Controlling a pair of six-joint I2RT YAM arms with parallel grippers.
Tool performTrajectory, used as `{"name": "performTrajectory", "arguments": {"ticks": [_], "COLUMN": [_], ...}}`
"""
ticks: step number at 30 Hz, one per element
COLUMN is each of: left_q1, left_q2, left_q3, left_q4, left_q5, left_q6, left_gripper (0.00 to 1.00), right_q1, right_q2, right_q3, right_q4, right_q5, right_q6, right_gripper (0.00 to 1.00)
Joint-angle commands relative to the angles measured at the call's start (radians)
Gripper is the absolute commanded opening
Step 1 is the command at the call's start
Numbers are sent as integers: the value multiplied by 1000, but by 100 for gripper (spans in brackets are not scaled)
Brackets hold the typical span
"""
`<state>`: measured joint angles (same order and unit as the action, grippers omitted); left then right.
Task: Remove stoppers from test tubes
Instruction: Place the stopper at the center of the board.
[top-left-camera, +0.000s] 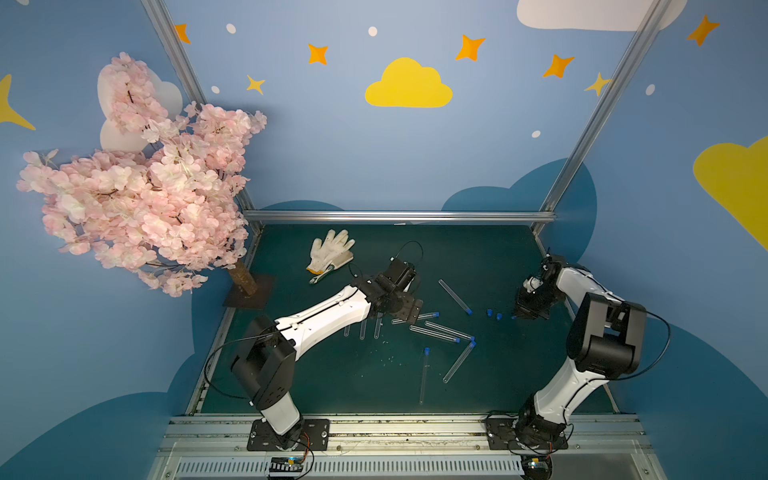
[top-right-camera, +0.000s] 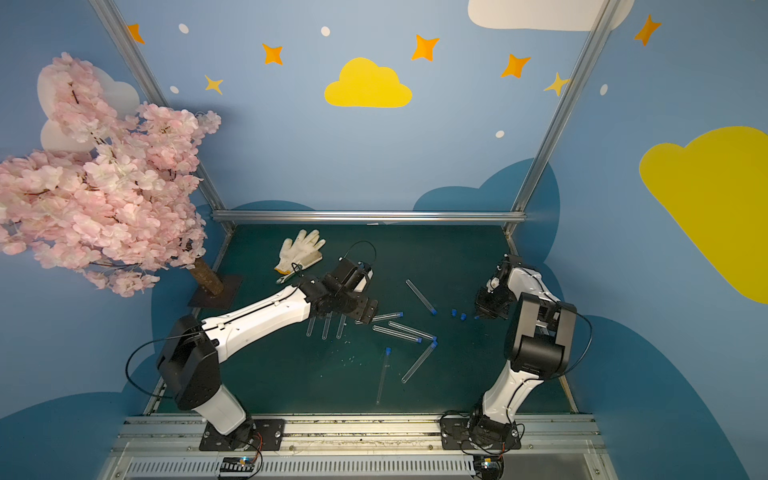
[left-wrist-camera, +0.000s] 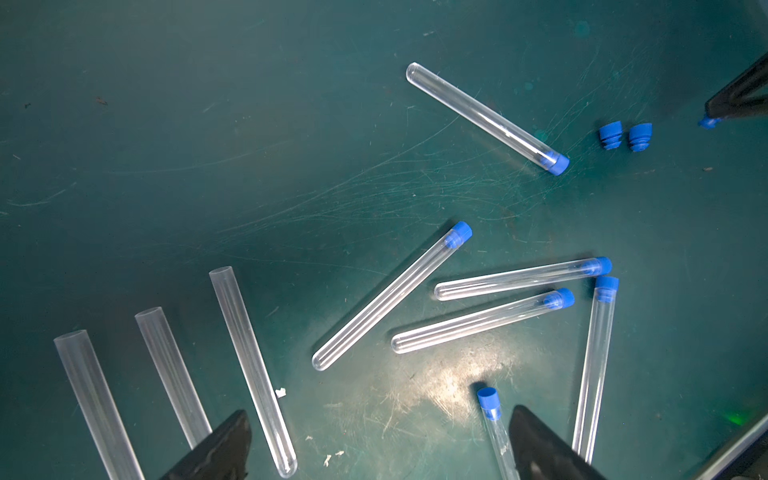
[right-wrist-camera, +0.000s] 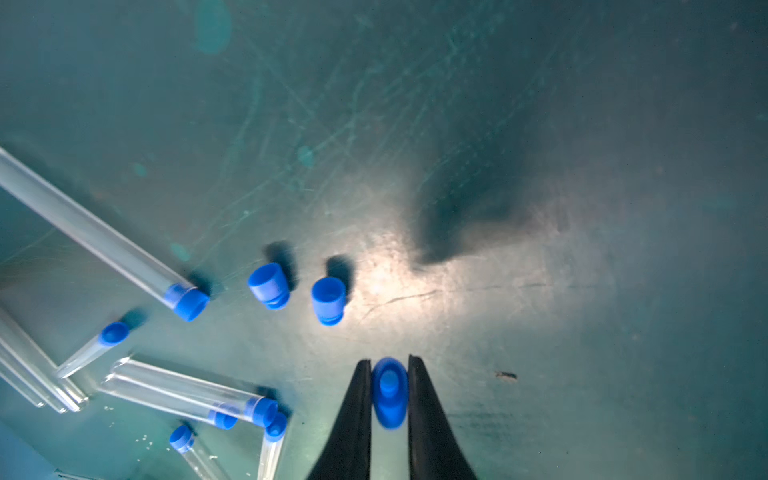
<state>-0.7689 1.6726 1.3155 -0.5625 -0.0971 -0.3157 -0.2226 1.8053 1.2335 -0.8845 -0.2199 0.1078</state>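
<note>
Beyond the test tubes (top-left-camera: 455, 296), glove (top-left-camera: 331, 251) and tree (top-left-camera: 137, 174).

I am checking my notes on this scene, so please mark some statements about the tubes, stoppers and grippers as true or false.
1. The right gripper is shut on a blue stopper. True.
2. The left gripper grips a tube. False: it is open and holds nothing.
3. Three tubes lie without stoppers. True.
4. Four loose stoppers lie on the mat. False: only two loose stoppers do.
</note>
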Motion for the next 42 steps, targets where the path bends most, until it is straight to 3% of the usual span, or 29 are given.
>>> {"name": "performTrajectory", "arguments": {"ticks": [1,26,34,42], "left_q1": [-11,-30,-30,-39], "left_q2": [-6,24,15,1], "left_q3": [4,26,33,28], "left_q4": [16,-34,-39,-28], "left_q5": [10,8,13,45], "left_q6": [-5,6,-11,-41], "left_gripper": [96,96,96,96], "right_q1": [-1,15,23,34], "right_q2": [17,108,87,63], "right_q3": [-19,-20,-34,-16], "right_q4": [-25,11,24,10], "right_q5": [15,-53,-63,-64], "right_q6": [-25,-41,-44,-44], "right_gripper": [0,0,15,24]}}
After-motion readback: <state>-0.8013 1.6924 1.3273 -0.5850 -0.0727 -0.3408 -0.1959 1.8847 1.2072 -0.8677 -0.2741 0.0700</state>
